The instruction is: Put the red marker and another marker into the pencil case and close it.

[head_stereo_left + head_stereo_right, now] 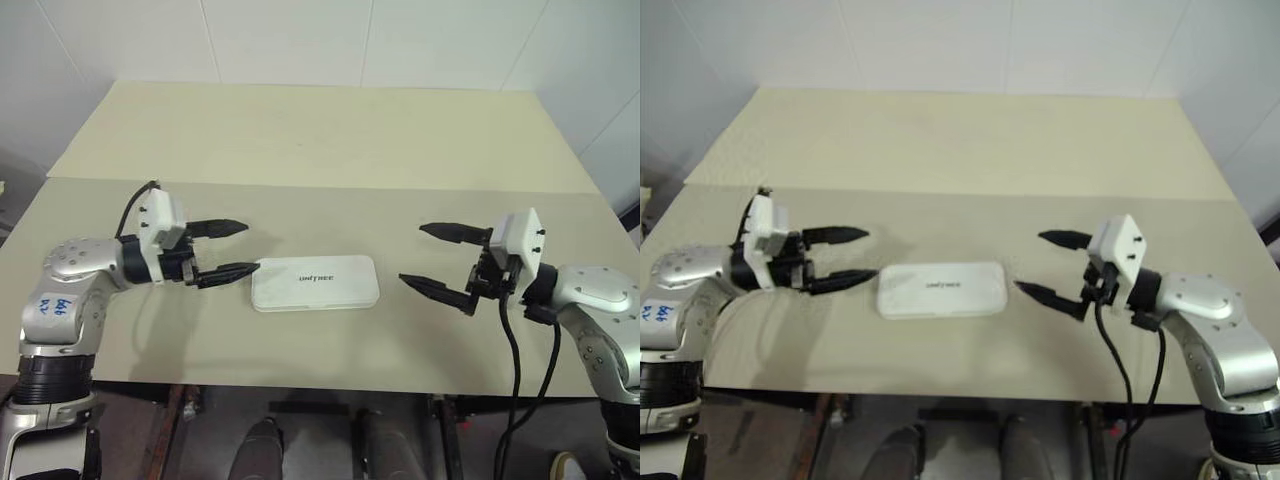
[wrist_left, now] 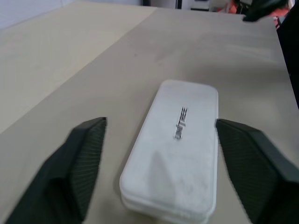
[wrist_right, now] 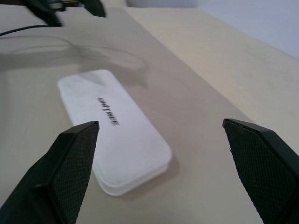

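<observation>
**Closed case lies flat between two open grippers**

The pencil case [image 1: 314,283] lies flat on the near part of the beige table [image 1: 320,130], close to the front edge, its long side running left to right. Its lid is down, with the dark lettering facing up in the middle of the lid. No marker is visible on the tabletop or in either gripper.

The left gripper [image 1: 234,249] is at the case's left end, pointing towards it and roughly level. Its two black fingers are spread wide and hold nothing. In the head views the lower fingertip [image 1: 248,269] comes right up to the case's left short end; whether it touches cannot be told. The upper finger sits farther back, above the table and clear of the case. From the left wrist view the case [image 2: 175,149] lies straight ahead between the two fingers, its near end about level with their tips, and neither finger presses on it.

The right gripper [image 1: 427,256] is off the case's right end, apart from it, with bare table showing between its nearer fingertip and the case's right edge. It also points inward towards the case, its fingers wide apart and empty. In the right wrist view the case [image 3: 117,130] lies ahead and towards one finger's side, beyond the tips.

Farther back, the table carries a seam across its width.
</observation>
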You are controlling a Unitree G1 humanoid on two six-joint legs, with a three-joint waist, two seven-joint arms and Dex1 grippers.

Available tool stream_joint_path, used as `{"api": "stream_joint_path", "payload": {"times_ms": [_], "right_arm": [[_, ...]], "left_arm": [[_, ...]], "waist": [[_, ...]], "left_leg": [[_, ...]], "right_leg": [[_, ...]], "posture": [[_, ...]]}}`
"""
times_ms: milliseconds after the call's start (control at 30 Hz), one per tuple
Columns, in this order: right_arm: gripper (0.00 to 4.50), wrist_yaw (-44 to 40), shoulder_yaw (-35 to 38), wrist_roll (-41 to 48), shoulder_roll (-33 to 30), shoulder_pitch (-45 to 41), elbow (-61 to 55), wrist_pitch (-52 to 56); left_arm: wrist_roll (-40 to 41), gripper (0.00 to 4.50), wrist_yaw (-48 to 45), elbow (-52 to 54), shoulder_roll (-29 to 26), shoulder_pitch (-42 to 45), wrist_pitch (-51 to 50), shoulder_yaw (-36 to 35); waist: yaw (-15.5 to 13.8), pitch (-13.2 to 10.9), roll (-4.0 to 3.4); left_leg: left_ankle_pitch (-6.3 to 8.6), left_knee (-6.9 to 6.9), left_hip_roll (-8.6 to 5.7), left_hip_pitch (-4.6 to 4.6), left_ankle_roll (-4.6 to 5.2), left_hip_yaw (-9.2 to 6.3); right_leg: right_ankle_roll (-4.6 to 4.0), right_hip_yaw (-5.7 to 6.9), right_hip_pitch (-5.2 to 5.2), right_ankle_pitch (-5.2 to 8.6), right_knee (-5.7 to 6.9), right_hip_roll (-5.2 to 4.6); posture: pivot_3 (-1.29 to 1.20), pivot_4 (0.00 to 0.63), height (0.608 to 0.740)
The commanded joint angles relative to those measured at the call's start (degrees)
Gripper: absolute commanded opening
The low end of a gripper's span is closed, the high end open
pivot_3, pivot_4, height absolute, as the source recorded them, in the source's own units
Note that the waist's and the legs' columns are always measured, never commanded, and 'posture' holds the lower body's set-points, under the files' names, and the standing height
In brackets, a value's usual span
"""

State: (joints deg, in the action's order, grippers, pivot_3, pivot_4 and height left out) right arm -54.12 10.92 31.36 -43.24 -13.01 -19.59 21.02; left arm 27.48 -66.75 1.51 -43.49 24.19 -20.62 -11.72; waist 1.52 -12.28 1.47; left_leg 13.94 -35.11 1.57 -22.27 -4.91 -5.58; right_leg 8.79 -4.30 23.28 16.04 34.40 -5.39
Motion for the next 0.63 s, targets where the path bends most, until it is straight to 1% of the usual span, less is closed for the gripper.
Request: {"api": "stream_joint_path", "payload": {"times_ms": [33, 100, 333, 500, 633], "right_arm": [[4.5, 0.6, 3.5, -0.4, -0.8, 0.3, 0.6, -2.0], [4.5, 1.0, 4.3, -0.4, -0.9, -0.1, 0.9, -2.1], [4.5, -1.6, 6.3, -0.4, -3.6, -1.6, 4.7, -4.0], [4.5, -2.1, 5.2, -1.5, -4.1, -2.1, 5.8, -5.0], [4.5, -2.0, 4.4, -1.8, -3.1, -3.0, 7.3, -5.4]], "left_arm": [[1.4, 4.48, -0.2, -0.2, -0.8, -0.4, 2.4, -3.0], [1.2, 4.48, 0.1, -0.6, -0.4, -0.4, 3.6, -3.2], [1.3, 4.48, 2.4, 1.1, 1.9, 0.5, 3.8, -1.6], [-0.2, 4.48, 0.7, -1.2, 1.0, 0.2, 7.5, -1.2], [0.7, 4.48, 1.2, 0.5, 0.6, -0.4, 5.8, -0.9]], "waist": [[0.1, 0.0, 0.0], [0.1, 0.0, 0.0], [0.1, 0.0, 0.0], [0.1, 0.0, 0.0], [0.1, 0.0, 0.0]], "left_leg": [[0.0, 0.0, 0.0, -0.02, 0.0, 0.0], [0.0, -0.01, 0.0, -0.02, 0.0, 0.01], [0.0, 0.0, 0.01, -0.01, 0.0, 0.0], [0.0, 0.01, 0.0, -0.01, 0.0, 0.01], [0.0, 0.0, 0.0, -0.01, 0.0, 0.01]], "right_leg": [[-0.01, 0.0, 0.01, 0.0, 0.0, 0.0], [-0.01, 0.0, 0.01, 0.0, 0.0, 0.0], [0.1, 0.0, 0.01, -0.06, 0.02, 0.02], [0.14, -0.01, 0.03, -0.08, 0.03, 0.01], [0.14, 0.0, 0.02, -0.08, 0.03, 0.0]], "posture": [[0.0, 0.15, 0.74], [0.0, 0.15, 0.74], [0.0, 0.15, 0.74], [0.0, 0.15, 0.74], [0.0, 0.15, 0.74]]}}
